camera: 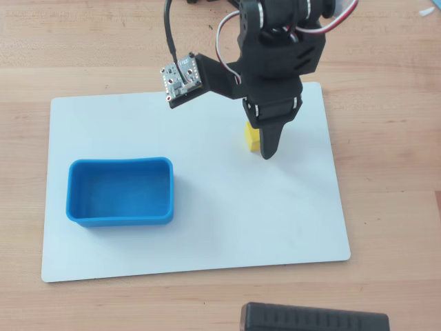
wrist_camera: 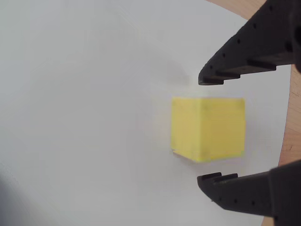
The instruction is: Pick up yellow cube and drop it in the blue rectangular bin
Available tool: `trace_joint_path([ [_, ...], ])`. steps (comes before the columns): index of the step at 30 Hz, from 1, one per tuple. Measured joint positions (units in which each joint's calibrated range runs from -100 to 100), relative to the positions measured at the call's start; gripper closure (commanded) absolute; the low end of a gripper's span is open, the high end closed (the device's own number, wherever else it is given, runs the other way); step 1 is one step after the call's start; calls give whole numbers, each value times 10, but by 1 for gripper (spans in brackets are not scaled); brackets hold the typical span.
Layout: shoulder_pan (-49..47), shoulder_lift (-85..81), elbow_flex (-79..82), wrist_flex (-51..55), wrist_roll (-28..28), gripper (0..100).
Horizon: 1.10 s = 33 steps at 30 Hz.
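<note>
The yellow cube [camera: 253, 136] sits on the white board [camera: 207, 227], at its upper right in the overhead view, partly hidden under my black gripper [camera: 266, 146]. In the wrist view the cube [wrist_camera: 208, 128] lies between the two fingers of my gripper [wrist_camera: 207, 129], with a gap on each side; the jaws are open and touch nothing. The blue rectangular bin [camera: 120, 218] stands empty at the left of the board, well away from the gripper.
The white board lies on a wooden table [camera: 393, 207]. A black object [camera: 313, 318] sticks in at the bottom edge of the overhead view. A small circuit board [camera: 180, 77] hangs off the arm, on the left in the overhead view.
</note>
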<state>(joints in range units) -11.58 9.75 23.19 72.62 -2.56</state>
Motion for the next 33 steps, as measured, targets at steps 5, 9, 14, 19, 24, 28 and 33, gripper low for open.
trace_joint_path([
  [5,0,2,0,0,0,86],
  [9,0,6,0,0,0,91],
  [14,0,6,0,0,0,94],
  [19,0,6,-9,-4,0,94],
  [24,4,6,-65,25,0,94],
  [28,19,6,-143,79,-1,94],
  [33,29,6,-256,157,-2,94],
])
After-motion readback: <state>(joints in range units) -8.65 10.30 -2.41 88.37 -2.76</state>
